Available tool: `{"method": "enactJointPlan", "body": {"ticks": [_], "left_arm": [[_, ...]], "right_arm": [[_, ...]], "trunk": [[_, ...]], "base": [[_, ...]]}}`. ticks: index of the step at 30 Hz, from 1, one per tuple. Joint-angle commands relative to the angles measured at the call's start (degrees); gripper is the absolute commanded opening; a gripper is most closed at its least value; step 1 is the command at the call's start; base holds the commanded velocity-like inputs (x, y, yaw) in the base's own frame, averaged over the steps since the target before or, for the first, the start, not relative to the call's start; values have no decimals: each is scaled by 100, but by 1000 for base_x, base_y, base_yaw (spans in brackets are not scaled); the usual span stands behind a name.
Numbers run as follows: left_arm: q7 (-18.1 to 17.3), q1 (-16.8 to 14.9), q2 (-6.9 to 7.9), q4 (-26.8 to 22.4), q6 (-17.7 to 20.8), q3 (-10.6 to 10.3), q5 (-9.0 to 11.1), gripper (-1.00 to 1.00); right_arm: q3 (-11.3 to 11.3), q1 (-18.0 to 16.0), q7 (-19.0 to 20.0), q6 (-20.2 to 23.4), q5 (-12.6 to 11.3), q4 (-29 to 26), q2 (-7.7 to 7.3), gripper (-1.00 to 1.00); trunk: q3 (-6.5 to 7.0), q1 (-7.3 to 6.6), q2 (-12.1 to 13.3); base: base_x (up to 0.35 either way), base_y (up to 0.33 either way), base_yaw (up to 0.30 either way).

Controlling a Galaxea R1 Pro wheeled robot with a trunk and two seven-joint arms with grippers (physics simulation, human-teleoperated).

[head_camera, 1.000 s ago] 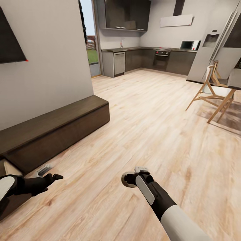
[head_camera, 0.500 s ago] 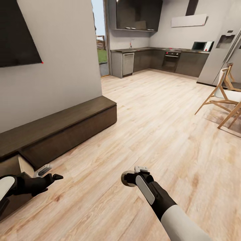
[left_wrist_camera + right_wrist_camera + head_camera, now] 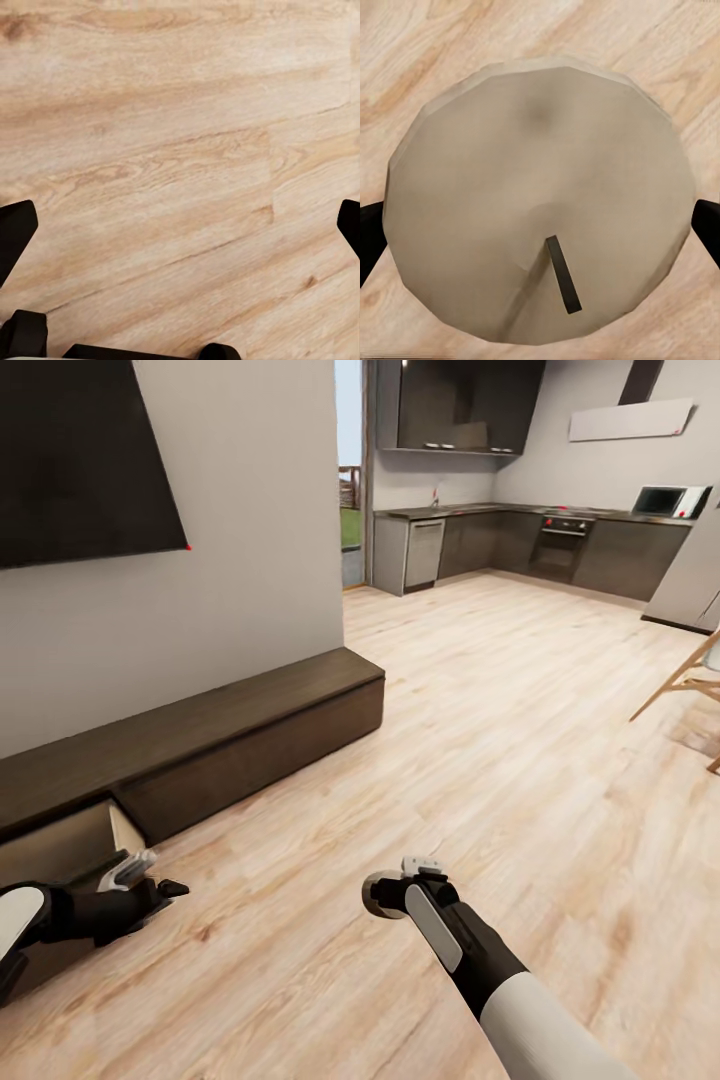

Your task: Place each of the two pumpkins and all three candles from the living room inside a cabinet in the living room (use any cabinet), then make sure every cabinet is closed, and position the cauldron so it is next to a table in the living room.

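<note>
The right claw (image 3: pixel 388 893) grips a candle (image 3: pixel 536 199), and the cabinet's open drawer (image 3: pixel 70 845) lies off to its left, nearer the wide-open, empty left claw (image 3: pixel 150 875).

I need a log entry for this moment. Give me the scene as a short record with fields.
setting: wood floor, kitchen at the back
cabinet: low, along the wall; one drawer open at its near end
left gripper: open, empty, beside the open drawer, above bare floor
right gripper: shut on a candle, held over the floor
candle: grey-beige, dark wick showing in the right wrist view
other: chair at the right edge of the head view; dark panel on the wall
</note>
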Motion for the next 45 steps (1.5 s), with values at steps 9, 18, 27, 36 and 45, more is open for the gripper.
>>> {"method": "enactJointPlan", "body": {"ticks": [9, 18, 27, 36, 45], "left_arm": [[-5, 0, 9, 0, -3, 21, -2, 100], [-3, 0, 5, 0, 2, 24, -2, 100], [-2, 0, 9, 0, 3, 21, -2, 100], [-1, 0, 9, 0, 3, 18, -2, 100], [-1, 0, 9, 0, 4, 17, -2, 100]], "right_arm": [[2, 0, 0, -2, -1, 8, 0, -100], [2, 0, 0, -2, -1, 11, 0, -100], [5, 0, 0, -2, 2, 11, 0, -100], [6, 0, 0, -2, 5, 16, 0, -100], [7, 0, 0, -3, 6, 19, 0, -100]], "trunk": [[0, 0, 0], [108, -132, 241], [269, -330, 602], [431, -527, 962], [593, -725, 1323]], "base": [[0, 0, 290], [0, 0, 291], [0, 0, 291], [0, 0, 291], [0, 0, 291]]}}
